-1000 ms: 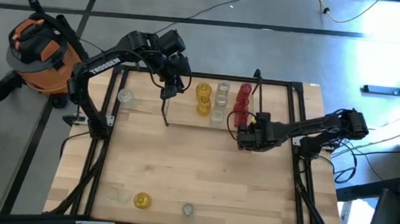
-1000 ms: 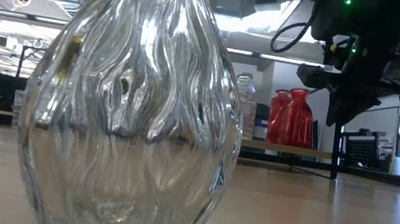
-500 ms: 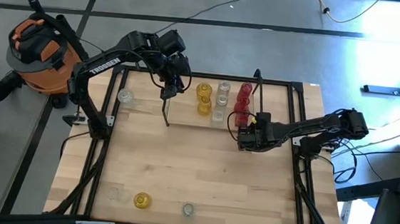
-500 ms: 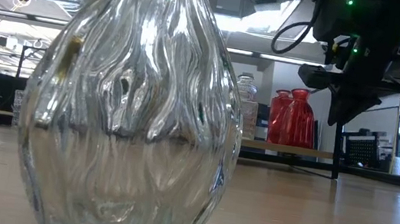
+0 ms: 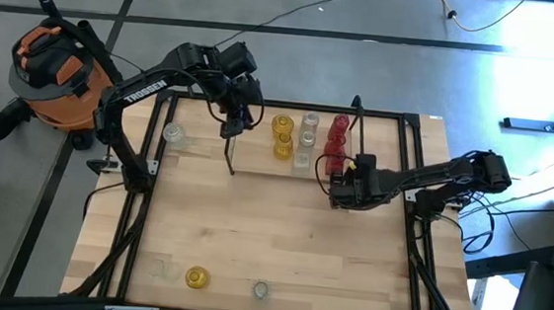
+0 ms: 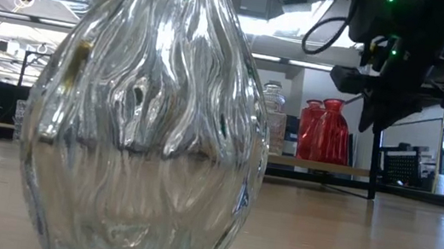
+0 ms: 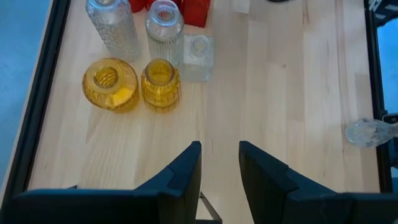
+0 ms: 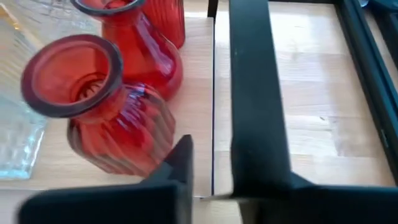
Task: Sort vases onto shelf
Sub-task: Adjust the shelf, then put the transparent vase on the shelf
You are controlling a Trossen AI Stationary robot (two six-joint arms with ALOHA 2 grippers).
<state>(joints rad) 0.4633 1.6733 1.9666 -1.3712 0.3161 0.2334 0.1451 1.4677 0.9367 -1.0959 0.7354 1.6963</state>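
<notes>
The shelf [image 5: 257, 155] stands at the table's far middle. On its board stand yellow vases [image 5: 281, 136], clear vases [image 5: 306, 140] and red vases [image 5: 335, 145], in rows. My right gripper [image 8: 208, 152] is at the shelf's right end, slightly open. A thin wire of the shelf frame [image 8: 213, 93] shows in the gap. One finger is beside the nearest red vase [image 8: 99, 106]. My left gripper [image 7: 219, 162] hangs open above the shelf's left end, with nothing between its fingers. My right gripper has one finger [image 8: 181, 155] close against the ribbed wall [image 8: 160, 134] of the nearest red vase, low on its side. Whether they touch, I cannot tell. The vase stands upright on the shelf board.
Loose on the table are a clear vase [image 5: 173, 134] left of the shelf, and a yellow vase [image 5: 197, 277] and a clear vase [image 6: 144, 131] by the near edge. Black rails [image 5: 138, 223] run along both sides. An orange vacuum [image 5: 54, 68] stands off the far left corner.
My right gripper has turned a little at the wrist beside the red vases, staying in place. The vases stand as before.
</notes>
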